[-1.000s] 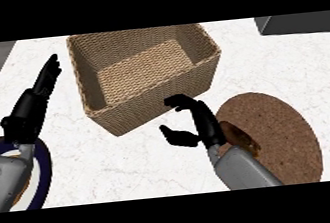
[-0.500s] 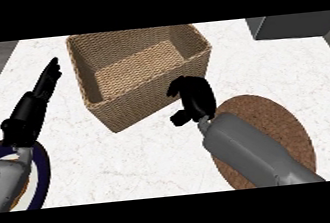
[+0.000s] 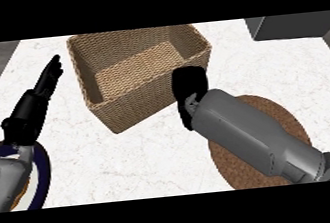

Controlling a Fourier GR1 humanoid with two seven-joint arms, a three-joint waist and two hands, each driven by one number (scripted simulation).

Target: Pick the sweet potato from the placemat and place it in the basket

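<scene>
right hand hangs by the front-right wall of the basket, beside the far edge of the round placemat; it shows its back, so open or closed can't be told. sweet potato is hidden, place can't be told. left hand rests at left, fingers straight, holding nothing.

counter white marble | basket mid-back | placemat front right | plate front left | grey box back right
</scene>
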